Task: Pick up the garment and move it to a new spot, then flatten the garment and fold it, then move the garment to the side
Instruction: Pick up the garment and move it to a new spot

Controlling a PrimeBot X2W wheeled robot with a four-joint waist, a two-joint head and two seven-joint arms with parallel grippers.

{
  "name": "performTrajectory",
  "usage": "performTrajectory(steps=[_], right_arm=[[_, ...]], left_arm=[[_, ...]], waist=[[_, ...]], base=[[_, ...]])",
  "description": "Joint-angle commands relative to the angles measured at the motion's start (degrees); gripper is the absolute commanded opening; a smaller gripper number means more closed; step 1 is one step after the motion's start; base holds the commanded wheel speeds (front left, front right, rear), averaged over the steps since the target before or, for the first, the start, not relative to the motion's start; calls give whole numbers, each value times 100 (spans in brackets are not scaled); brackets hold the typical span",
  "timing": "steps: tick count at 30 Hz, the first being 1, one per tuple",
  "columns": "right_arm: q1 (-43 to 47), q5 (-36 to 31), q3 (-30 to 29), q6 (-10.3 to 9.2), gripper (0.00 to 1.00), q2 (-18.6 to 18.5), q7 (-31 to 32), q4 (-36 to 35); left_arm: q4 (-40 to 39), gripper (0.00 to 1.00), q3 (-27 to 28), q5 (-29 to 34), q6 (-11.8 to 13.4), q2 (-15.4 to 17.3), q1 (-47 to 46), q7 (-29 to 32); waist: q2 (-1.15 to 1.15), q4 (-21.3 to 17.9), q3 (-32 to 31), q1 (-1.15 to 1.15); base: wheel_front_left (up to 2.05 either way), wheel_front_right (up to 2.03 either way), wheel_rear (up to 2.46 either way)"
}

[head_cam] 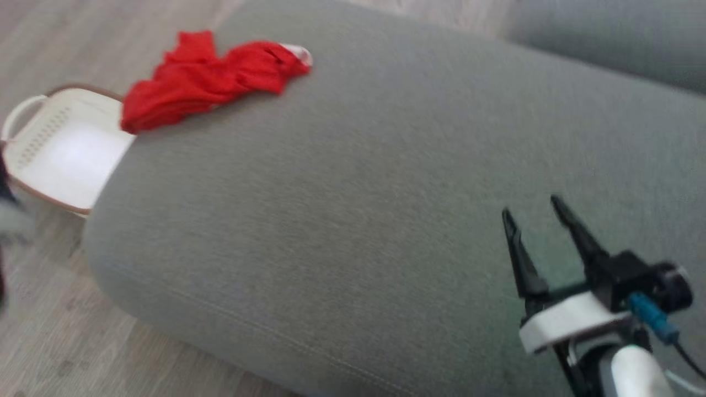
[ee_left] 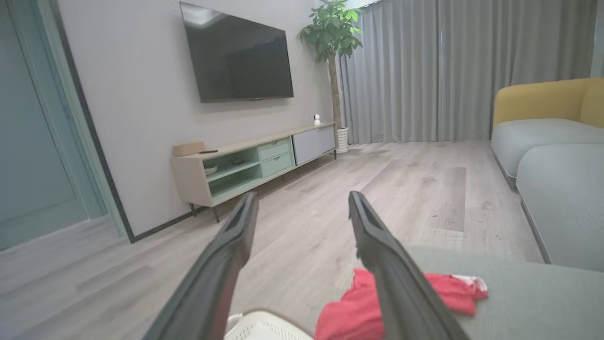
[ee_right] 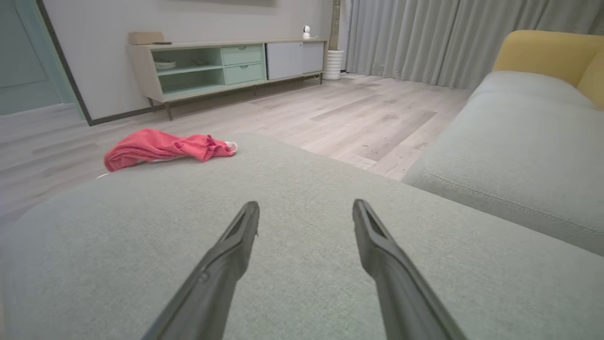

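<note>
Right pincer (head_cam: 529,205): released and empty, jaws spread wide; it hovers low over the grey cushion (head_cam: 358,193) at the head view's 4 o'clock, fingers aimed toward 11 o'clock.
Left pincer (ee_left: 302,196): also released and empty; its fingers point out across the floor, with red cloth low at 5 o'clock in its own view.
Garment (head_cam: 204,82): red and crumpled, lying at the cushion's 10 o'clock corner; one end seems to lap over the edge beside the white basket (head_cam: 33,143). It is well apart from the right pincer.
Risk, slip: a nudge or shallow pinch on the overhanging end could likely drag the cloth off the cushion.
Risk, grip: the folds are bunched, so a pinch may catch one layer only and lift a twisted rope that is hard to flatten.
Risk, reach: the right arm must cross the whole cushion, and low fingers could snag the upholstery.
Risk, aim: the head view is blurred, so placement may be off.
</note>
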Motion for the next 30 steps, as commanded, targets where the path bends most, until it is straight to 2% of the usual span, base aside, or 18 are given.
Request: performTrajectory(steps=[1, 5, 9, 10, 15, 20, 27, 30], right_arm=[[-340, -112, 133, 37, 100, -36, 103, -372], [-551, -407, 293, 37, 100, -36, 468, -889], [-605, -551, 389, 37, 100, -41, 717, -1337], [-605, -551, 389, 37, 100, -41, 717, -1337], [-543, -639, 372, 37, 100, -150, 988, -1909], [-483, -724, 233, 37, 100, -266, 1147, -2318], [-444, -746, 178, 37, 100, -320, 1180, -2527], [-454, -742, 139, 37, 100, -341, 1164, -2548]], left_arm=[[49, 100, 298, -28, -103, 316, -597, 123], [1000, 100, 119, -200, -494, 300, -1794, 607], [2141, 100, -138, -246, -759, 149, -2657, 1014], [2141, 100, -138, -246, -759, 149, -2657, 1014], [3326, 100, -348, -322, -1060, -191, -3298, 1145], [4324, 100, -521, -315, -1332, -544, -3782, 1025], [5511, 100, -744, -179, -1394, -837, -4126, 945], [6012, 100, -755, -266, -1562, -980, -4204, 941]], waist=[[0, -438, 546, -1], [0, -768, 1066, -1], [0, -1036, 1524, -1], [0, -1036, 1524, -1], [0, -1218, 2118, -1], [0, -1251, 2588, -1], [0, -1283, 2917, -1], [0, -1292, 2973, -1]], base=[[0, 0, 0], [0, 0, 0], [0, 0, 0], [0, 0, 0], [0, 0, 0], [0, 0, 0], [0, 0, 0], [0, 0, 0]])
